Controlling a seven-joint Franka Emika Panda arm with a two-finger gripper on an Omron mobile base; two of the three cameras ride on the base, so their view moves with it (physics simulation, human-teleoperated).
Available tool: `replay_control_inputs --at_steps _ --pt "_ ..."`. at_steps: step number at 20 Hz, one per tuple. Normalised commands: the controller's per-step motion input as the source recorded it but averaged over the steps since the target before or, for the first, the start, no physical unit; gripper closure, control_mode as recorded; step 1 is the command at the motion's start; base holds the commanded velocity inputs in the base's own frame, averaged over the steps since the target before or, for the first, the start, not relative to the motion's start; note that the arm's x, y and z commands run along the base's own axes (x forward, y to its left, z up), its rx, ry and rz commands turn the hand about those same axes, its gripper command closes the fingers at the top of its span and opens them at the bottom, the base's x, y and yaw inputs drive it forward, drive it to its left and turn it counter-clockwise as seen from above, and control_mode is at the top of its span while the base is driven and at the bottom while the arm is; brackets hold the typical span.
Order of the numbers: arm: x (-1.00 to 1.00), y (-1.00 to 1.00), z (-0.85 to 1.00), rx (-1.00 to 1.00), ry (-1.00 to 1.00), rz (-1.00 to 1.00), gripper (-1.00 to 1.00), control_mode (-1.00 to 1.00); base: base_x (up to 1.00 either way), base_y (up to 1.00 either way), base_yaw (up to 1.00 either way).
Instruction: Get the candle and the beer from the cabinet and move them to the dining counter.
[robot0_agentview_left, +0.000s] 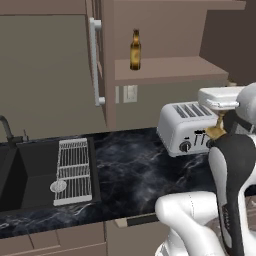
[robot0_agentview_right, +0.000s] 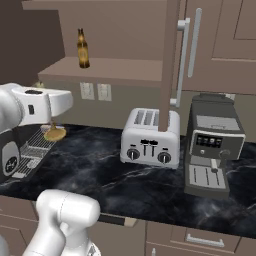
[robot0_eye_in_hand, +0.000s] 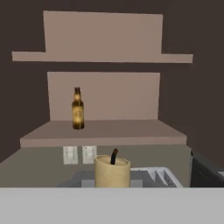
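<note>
1. Left base view shows me a black marble-veined counter (robot0_agentview_left: 135, 170) along the wall, with a dark sink (robot0_agentview_left: 30, 175) at its left end and a wire rack (robot0_agentview_left: 73, 170) lying on the sink's right side.
2. A silver four-slot toaster (robot0_agentview_left: 186, 127) stands on the counter toward the right; from the right base view I see a dark coffee machine (robot0_agentview_right: 212, 145) just beside it.
3. The cabinet (robot0_agentview_right: 120, 35) stands open, its door (robot0_agentview_left: 50, 65) swung out edge-on with a long silver handle (robot0_agentview_left: 95, 62).
4. The beer (robot0_agentview_left: 135, 50) stands upright on the cabinet's lower shelf, alone.
5. The candle (robot0_eye_in_hand: 112, 171) sits in the tool (robot0_agentview_right: 54, 122), held above the counter, in front of the cabinet and well below the shelf; its golden base (robot0_agentview_right: 54, 133) hangs under the hand.
6. I read the tool as narrowed on the candle, though its fingers are hidden.
7. White wall outlets (robot0_agentview_right: 95, 91) sit beneath the shelf.
</note>
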Motion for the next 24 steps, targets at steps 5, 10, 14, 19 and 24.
replay_control_inputs --at_steps 5,10,14,19,24 --pt "-0.19 0.00 0.09 0.01 0.06 0.05 1.00 -1.00 0.00 0.00 0.00" --pt "0.00 0.00 0.04 0.00 0.02 0.00 1.00 -1.00 0.00 0.00 0.00" --pt "0.01 0.00 0.00 0.00 0.07 0.00 1.00 -1.00 0.00 0.00 0.00" --pt "0.00 0.00 0.00 0.00 0.07 0.00 1.00 -1.00 0.00 0.00 0.00" --pt "0.00 0.00 0.00 0.00 0.01 0.00 1.00 -1.00 0.00 0.00 0.00"
